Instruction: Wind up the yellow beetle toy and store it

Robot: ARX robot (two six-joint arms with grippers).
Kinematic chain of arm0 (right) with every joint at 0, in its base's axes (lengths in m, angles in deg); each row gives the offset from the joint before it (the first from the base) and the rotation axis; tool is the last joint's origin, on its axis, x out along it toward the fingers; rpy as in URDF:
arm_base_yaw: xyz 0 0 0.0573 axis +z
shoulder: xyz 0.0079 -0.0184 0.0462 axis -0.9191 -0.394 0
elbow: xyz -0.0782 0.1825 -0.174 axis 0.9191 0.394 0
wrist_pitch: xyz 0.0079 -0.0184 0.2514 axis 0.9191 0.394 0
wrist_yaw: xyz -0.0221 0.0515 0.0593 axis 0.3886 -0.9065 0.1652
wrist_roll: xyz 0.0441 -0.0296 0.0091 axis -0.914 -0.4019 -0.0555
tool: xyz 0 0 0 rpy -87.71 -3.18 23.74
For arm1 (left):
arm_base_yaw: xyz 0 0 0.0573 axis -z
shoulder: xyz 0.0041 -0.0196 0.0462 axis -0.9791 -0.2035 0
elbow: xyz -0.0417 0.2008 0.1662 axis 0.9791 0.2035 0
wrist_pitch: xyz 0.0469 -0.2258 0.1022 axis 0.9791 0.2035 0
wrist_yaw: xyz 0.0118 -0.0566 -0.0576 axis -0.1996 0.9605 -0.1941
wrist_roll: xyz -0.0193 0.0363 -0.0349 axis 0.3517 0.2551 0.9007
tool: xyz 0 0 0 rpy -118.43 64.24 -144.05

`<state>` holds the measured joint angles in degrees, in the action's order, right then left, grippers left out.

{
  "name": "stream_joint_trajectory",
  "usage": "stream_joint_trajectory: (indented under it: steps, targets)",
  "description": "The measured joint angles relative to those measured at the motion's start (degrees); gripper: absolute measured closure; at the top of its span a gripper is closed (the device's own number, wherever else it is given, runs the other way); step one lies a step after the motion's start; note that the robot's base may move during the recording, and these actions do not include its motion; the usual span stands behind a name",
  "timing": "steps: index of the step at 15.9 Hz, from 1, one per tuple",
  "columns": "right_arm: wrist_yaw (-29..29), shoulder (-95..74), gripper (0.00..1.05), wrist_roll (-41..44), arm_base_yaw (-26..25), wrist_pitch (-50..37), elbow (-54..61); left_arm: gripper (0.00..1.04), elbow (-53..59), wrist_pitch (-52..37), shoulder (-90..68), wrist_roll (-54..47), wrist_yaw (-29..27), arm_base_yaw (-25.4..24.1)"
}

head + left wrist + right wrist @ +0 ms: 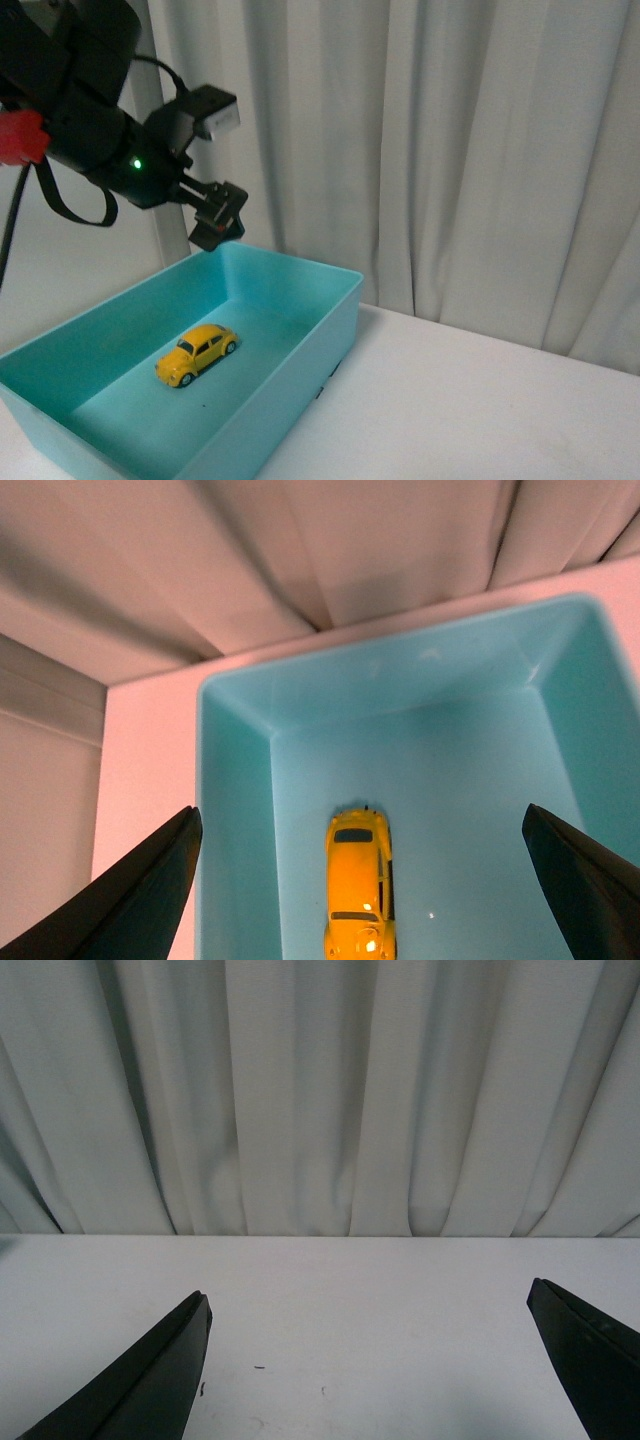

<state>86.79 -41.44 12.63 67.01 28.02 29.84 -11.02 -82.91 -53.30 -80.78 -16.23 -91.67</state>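
Front view | glossy rounded yellow beetle toy [197, 354] | in smooth rectangular teal bin [290, 285]

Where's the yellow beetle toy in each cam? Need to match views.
Front view: yellow beetle toy at lower left, on the floor of the teal bin.
Left wrist view: the toy at bottom centre, on the bin floor.
Right wrist view: not in it; only the table and the white curtain.
Shared landmark: that curtain, behind in all three.
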Motion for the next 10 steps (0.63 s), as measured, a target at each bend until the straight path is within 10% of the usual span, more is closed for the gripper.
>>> stream_joint_trajectory:
  steps: [6,8,10]
  targets:
    - [0.02,0.00,0.07,0.00,0.00,0.00,0.00,0.10,18.56,-10.23,26.47,8.24,5.29,-2.67]
    - [-0.02,0.00,0.07,0.00,0.00,0.00,0.00,0.35,32.09,-34.75,32.48,19.61,6.25,-0.17]
    - [0.02,0.00,0.07,0.00,0.00,0.00,0.00,0.58,39.54,-41.22,36.17,23.56,4.22,2.75]
